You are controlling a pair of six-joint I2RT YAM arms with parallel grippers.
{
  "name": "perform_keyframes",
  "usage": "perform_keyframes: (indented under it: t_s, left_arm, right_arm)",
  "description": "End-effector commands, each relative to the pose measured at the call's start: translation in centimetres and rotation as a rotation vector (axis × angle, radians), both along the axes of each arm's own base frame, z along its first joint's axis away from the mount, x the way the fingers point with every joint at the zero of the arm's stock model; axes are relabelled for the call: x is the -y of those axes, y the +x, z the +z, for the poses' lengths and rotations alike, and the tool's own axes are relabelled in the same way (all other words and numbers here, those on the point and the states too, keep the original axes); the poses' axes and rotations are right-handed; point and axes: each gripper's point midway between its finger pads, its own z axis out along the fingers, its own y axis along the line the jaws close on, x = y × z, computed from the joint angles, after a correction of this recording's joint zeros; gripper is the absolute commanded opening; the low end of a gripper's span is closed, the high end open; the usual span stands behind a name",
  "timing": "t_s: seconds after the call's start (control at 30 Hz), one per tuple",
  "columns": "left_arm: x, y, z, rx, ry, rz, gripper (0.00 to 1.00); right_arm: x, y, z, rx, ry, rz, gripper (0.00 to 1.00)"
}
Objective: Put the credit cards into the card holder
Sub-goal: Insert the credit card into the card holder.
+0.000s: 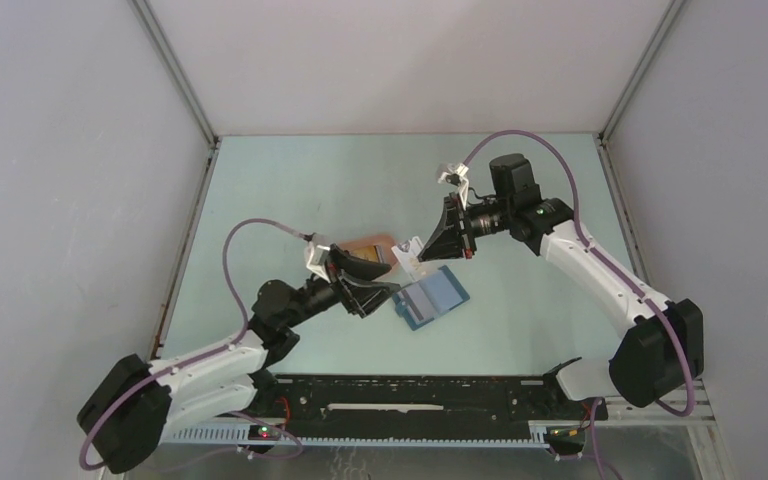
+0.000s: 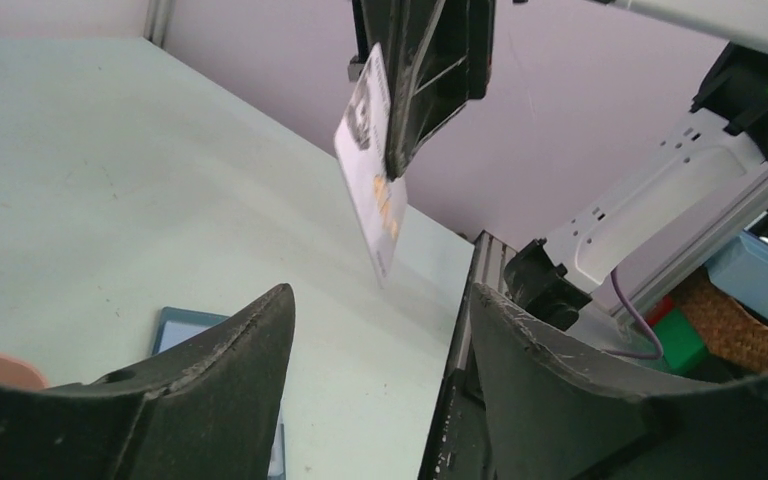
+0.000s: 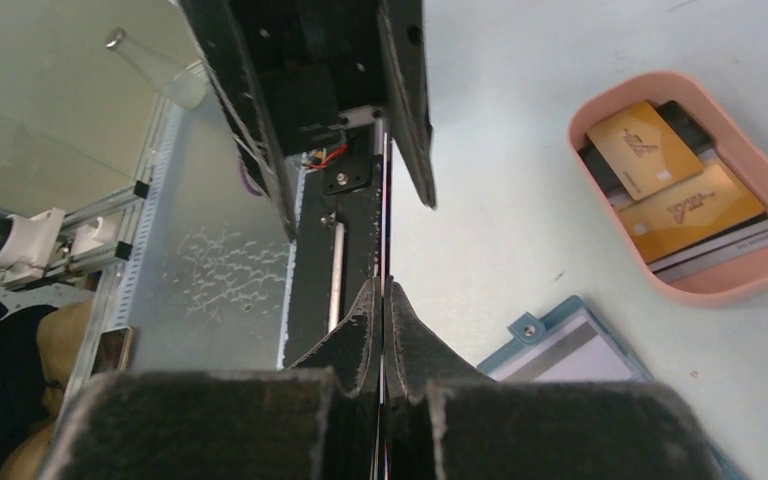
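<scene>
Left wrist view shows a whitish credit card [image 2: 372, 180] hanging in the air above the table [image 1: 340, 180], tilted, its upper end nipped by the right gripper [image 3: 384, 295]. The lower end points down toward the gap between the left arm's fingers. From the right wrist the card appears edge-on, a thin line with both black pads pressed flat against it. The left gripper [image 2: 380, 295] stands spread just below and holds nothing.

The card holder [image 1: 432, 298] lies opened on the table beneath the two grippers, its light blue inside facing up. More credit cards, two yellow-orange ones [image 3: 645, 145] over darker and paler ones, lie stacked in the pink tray [image 3: 600, 110] close by.

Such a card is likely light, stiff yet a little springy, and slick on both faces, so it could swivel in a pinch near one corner. A flat grip across one short end, leaving the opposite edge free to enter a slot, looks soundest.
</scene>
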Motion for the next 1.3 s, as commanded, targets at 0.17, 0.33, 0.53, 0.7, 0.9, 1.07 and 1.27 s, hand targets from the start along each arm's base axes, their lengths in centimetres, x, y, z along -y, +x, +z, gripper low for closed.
perform_keyframes:
  t_s: [0.17,0.33,0.53,0.7,0.9,1.07,1.27]
  left_arm:
    - [3.1,-0.2,3.6,0.109,-0.076,-0.069,0.56]
    - [3.9,-0.3,3.8,0.096,-0.107,-0.101,0.45]
    - [4.4,0.3,3.7,0.080,-0.107,-0.095,0.17]
    - [4.6,0.5,3.4,0.053,-0.105,-0.095,0.00]
    - [4.6,0.2,1.4,-0.004,-0.018,-0.117,0.00]
    - [4.0,-0.3,-0.5,-0.069,0.111,-0.155,0.00]
    - [3.5,-1.6,-0.6,-0.077,0.199,-0.240,0.00]
  right_arm:
    - [0.1,-1.0,1.8,0.004,0.063,0.043,0.00]
    - [0.1,-1.1,1.7,-0.010,0.071,0.048,0.00]
    - [0.2,-1.1,1.7,-0.020,0.074,0.055,0.00]
    - [0.2,-1.1,1.6,-0.023,0.073,0.058,0.00]
    - [0.7,-0.5,1.6,0.014,0.064,0.022,0.39]
    - [1.6,-0.2,2.0,0.060,0.065,0.000,0.59]
    - [1.7,0.0,1.3,0.054,0.036,0.010,0.68]
